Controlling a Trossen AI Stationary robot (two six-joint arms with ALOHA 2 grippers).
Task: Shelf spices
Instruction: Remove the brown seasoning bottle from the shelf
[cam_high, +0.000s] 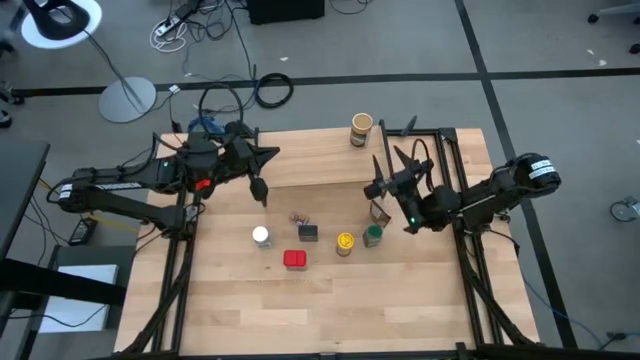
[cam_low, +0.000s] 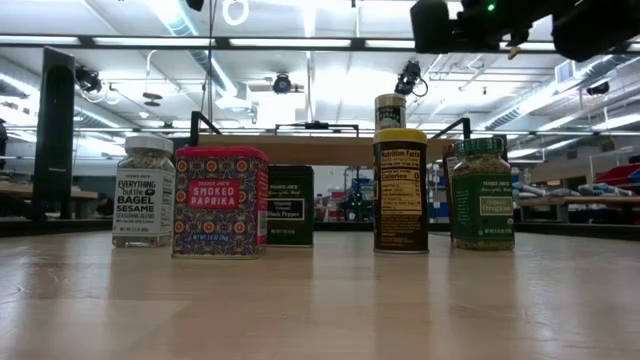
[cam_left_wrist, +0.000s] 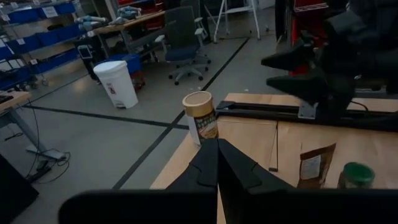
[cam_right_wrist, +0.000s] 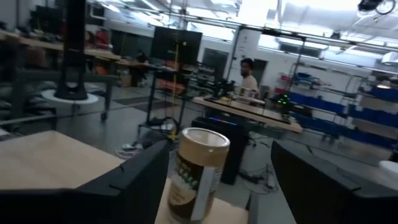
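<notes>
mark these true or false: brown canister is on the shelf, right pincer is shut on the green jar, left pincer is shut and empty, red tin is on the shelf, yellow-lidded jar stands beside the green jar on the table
1. The brown canister is on the shelf. True: it stands at the shelf's right end.
2. The right pincer is shut on the green jar. False: its fingers stand open in the right wrist view, and the jar stands alone on the table.
3. The left pincer is shut and empty. True.
4. The red tin is on the shelf. False: it is on the table.
5. The yellow-lidded jar stands beside the green jar on the table. True.
</notes>
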